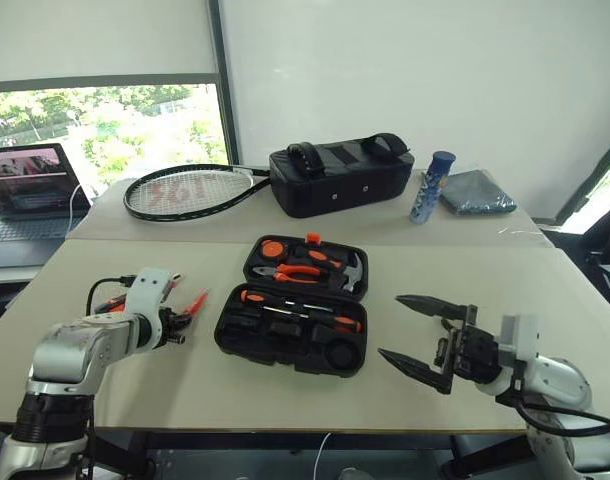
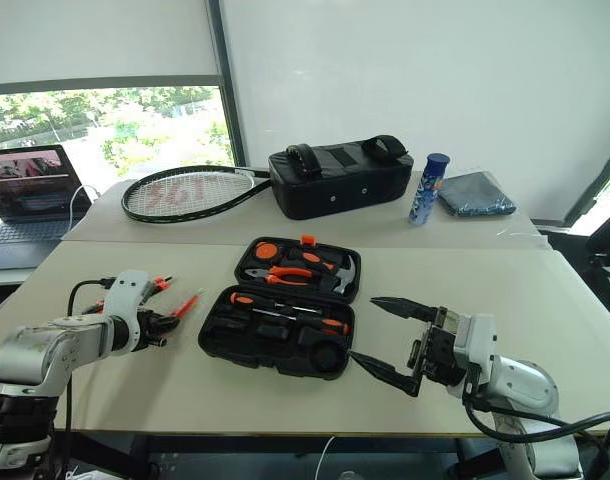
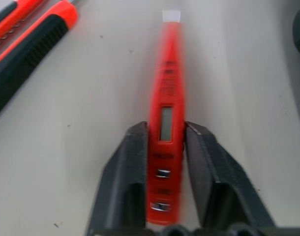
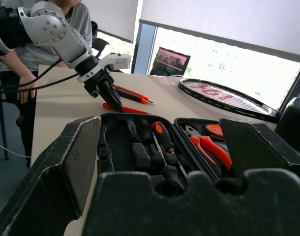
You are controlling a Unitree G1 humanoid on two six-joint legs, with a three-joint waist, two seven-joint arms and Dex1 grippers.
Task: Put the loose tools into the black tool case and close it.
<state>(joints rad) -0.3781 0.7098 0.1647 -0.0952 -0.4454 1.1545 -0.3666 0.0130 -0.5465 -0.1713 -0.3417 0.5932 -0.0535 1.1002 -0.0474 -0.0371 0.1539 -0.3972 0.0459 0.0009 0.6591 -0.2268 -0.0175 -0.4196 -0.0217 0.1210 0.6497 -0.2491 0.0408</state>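
Case (image 1: 291, 332) lies open mid-table, bare table on its near side. Left gripper (image 3: 162, 147) clamps the tester (image 3: 165, 118) left of it. Right gripper (image 1: 422, 333) gapes wide, empty, right of case.

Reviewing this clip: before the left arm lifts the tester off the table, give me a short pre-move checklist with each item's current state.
1. Left gripper closed on the orange tester screwdriver: ok, fingers press both sides.
2. Tester centred between the fingers: ok.
3. Black tool case open: ok.
4. Free slot for the tester in the case: cannot tell.
5. Right gripper open, beside the case, not over it: ok.
6. Other loose tools apart from the tester: ok.
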